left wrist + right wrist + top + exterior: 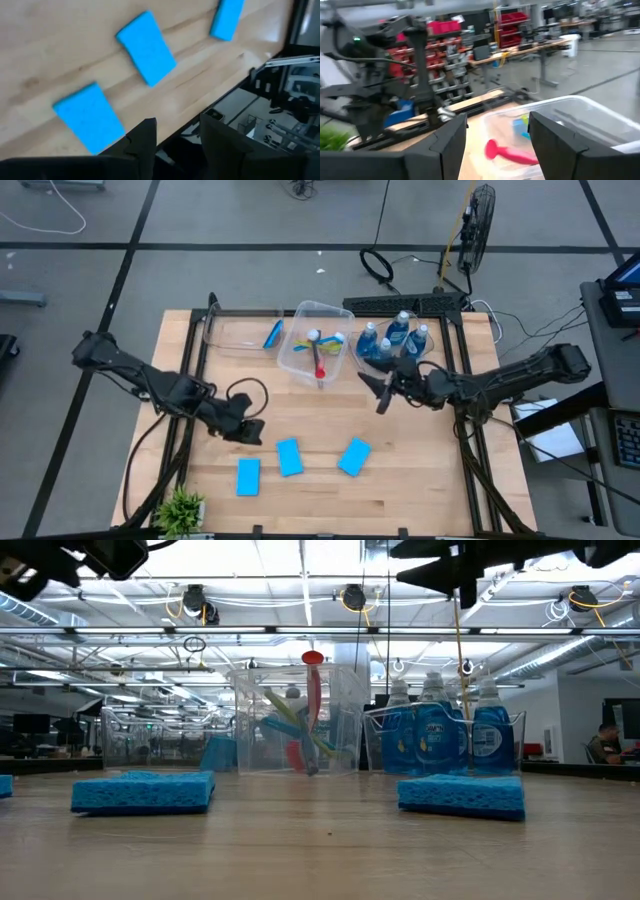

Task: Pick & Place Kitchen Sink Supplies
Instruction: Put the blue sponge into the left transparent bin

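Pale wooden planks form the table [420, 480], on which three flat blue sponges lie near the front edge: a left sponge [248, 476], a middle sponge [290, 457] and a right sponge [354, 457]. Each is a soft-looking rectangle with rounded corners; the long axes of the left and middle sponges run roughly near-to-far, while that of the right sponge is tilted toward the far right.

The left arm is stretched in from the left edge, and the left gripper [250, 430] is held above the bare wood just left of and beyond the middle sponge, its fingers parted and nothing held. The right arm is extended from the right edge, elbow bent, and the right gripper [378, 392] is poised in the air beside the middle tub [300, 315], also open and empty.

Three clear plastic tubs stand in a row at the far side. A fourth sponge [273, 334] leans on edge in the left tub [225, 330]. Brushes with thin handles, among them a red brush [319, 364], are propped in the middle tub. Four bottles [400, 336] of blue liquid stand upright in the right tub [362, 362].

A green plant [181, 508] sits at the near left corner.
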`<state>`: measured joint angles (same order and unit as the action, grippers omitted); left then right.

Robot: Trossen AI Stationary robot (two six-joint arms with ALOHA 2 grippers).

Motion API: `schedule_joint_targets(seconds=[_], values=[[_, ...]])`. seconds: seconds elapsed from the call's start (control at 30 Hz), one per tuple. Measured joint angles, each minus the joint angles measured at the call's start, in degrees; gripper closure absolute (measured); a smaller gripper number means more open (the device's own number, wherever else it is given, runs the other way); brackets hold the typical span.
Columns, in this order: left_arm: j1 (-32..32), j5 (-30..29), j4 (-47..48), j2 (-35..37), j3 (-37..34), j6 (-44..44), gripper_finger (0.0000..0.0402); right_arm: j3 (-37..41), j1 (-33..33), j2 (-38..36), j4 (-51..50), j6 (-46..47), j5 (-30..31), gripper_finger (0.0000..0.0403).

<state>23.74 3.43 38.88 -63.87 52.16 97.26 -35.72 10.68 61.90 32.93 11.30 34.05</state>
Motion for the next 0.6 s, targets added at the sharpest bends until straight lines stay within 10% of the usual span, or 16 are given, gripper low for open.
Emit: schedule_joint_targets(seconds=[0.6], values=[[11.35, -1.01, -0.1, -9.35, 0.0, 16.04, 0.025, 12.11, -0.05, -13.63, -0.14, 1.5, -22.45, 0.0206]])
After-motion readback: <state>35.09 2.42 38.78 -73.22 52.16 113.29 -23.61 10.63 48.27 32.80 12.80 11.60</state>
